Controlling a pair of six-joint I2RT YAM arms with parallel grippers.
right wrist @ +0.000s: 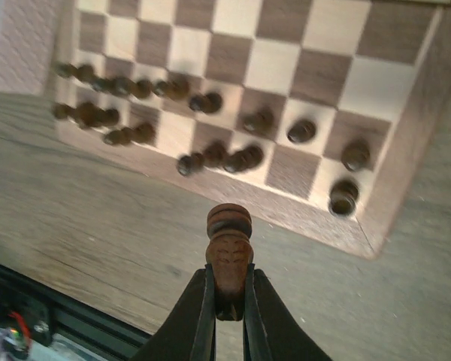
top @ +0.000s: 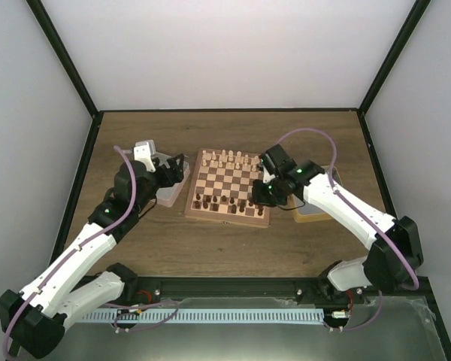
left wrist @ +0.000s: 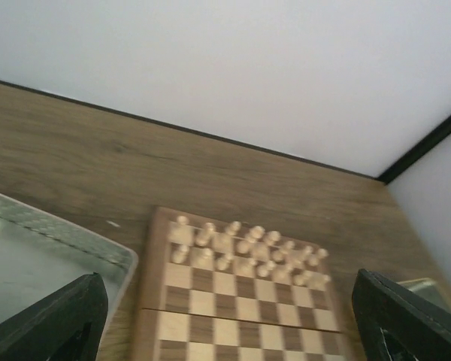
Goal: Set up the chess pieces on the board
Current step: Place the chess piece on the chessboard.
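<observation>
The board (top: 229, 187) lies mid-table, and shows in the left wrist view (left wrist: 180, 301) and the right wrist view (right wrist: 406, 173). Several dark brown chess pieces (top: 219, 201) stand in its two near rows, seen also from the right wrist (right wrist: 210, 154). My right gripper (right wrist: 228, 301) is shut on a dark brown chess piece (right wrist: 228, 248), held in the air over the table just off the board's near right corner; it sits there in the top view (top: 257, 197). My left gripper (top: 177, 167) is open and empty over a clear plastic box, left of the board; its fingers (left wrist: 56, 320) frame the board.
Pale cream pieces (top: 230, 159) fill the board's two far rows (left wrist: 248, 252). A clear plastic box lies left of the board. A tin (top: 316, 207) lies right of it under my right arm. Black frame posts edge the table.
</observation>
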